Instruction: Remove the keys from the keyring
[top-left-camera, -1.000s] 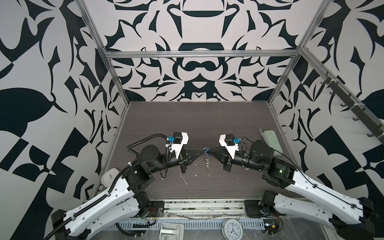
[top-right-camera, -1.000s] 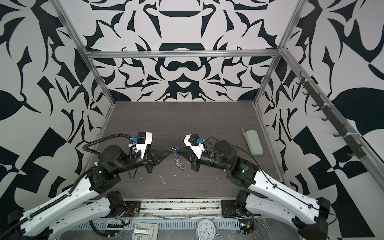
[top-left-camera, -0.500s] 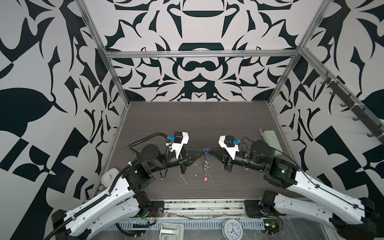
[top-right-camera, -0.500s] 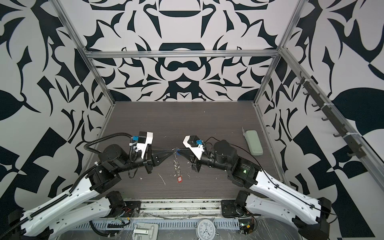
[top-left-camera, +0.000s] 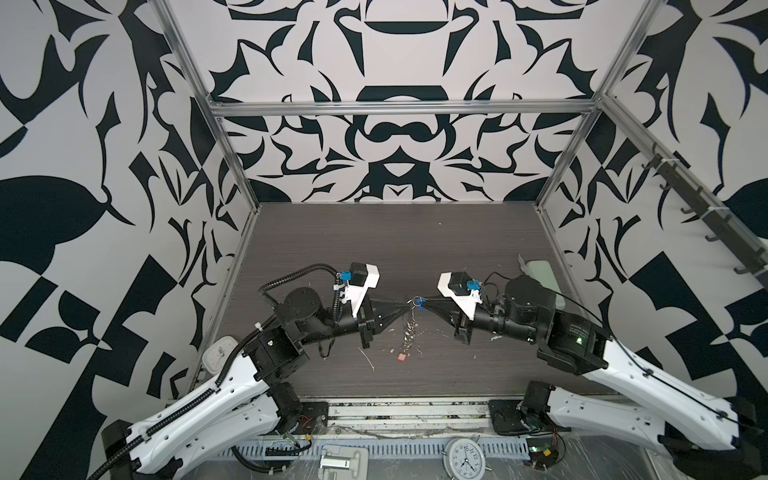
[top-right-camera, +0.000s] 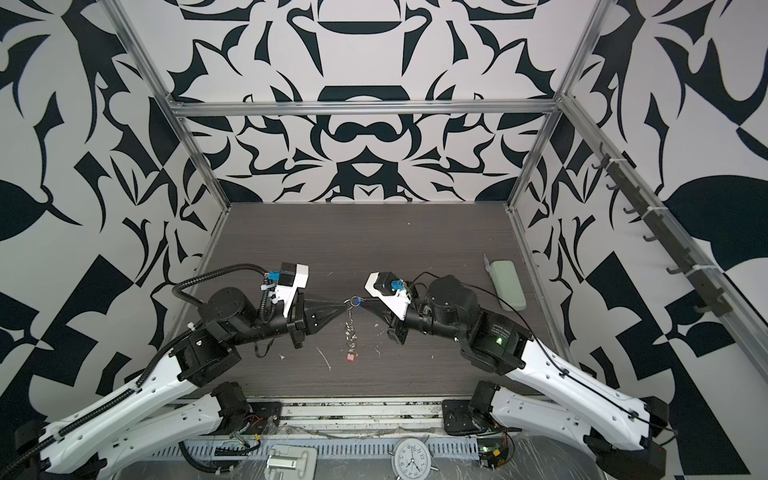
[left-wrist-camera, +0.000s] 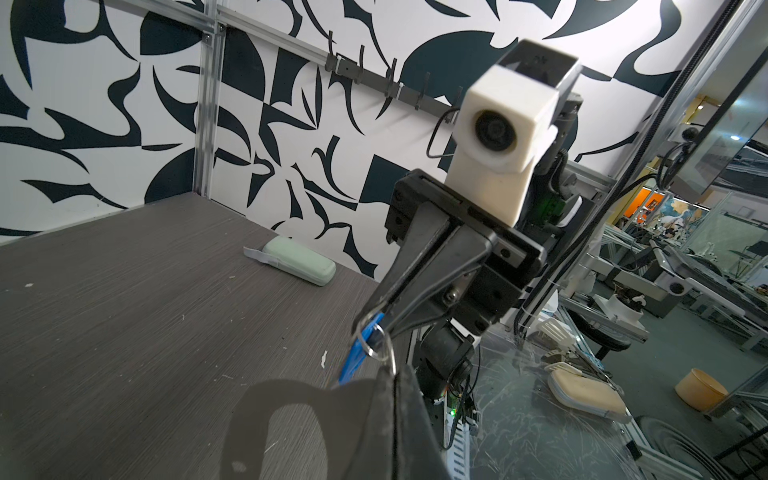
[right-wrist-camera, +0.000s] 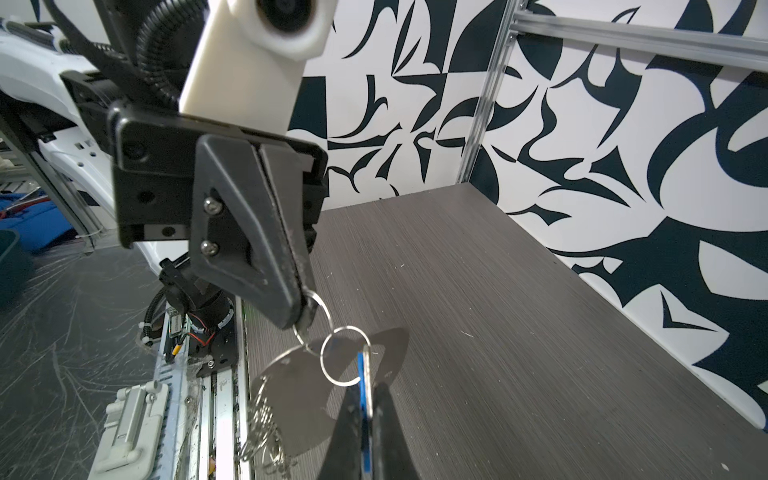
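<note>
The left gripper (right-wrist-camera: 306, 311), clamped on a ring of the keyring (top-right-camera: 351, 328), and the right gripper (right-wrist-camera: 365, 392), clamped on the blue-tagged key (right-wrist-camera: 361, 372), hold the chain above the table (top-left-camera: 374, 232), so an untwisted pull could slip the thin ring free, dropping the dangling red-tagged key (top-left-camera: 401, 356).

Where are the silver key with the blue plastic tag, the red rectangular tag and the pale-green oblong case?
Blue-tagged silver key (right-wrist-camera: 363, 370), right wrist view, tag's edge.
Red rectangular tag (top-right-camera: 351, 357), in a top view, tag's middle.
Pale-green oblong case (left-wrist-camera: 299, 264), left wrist view, top face.
</note>
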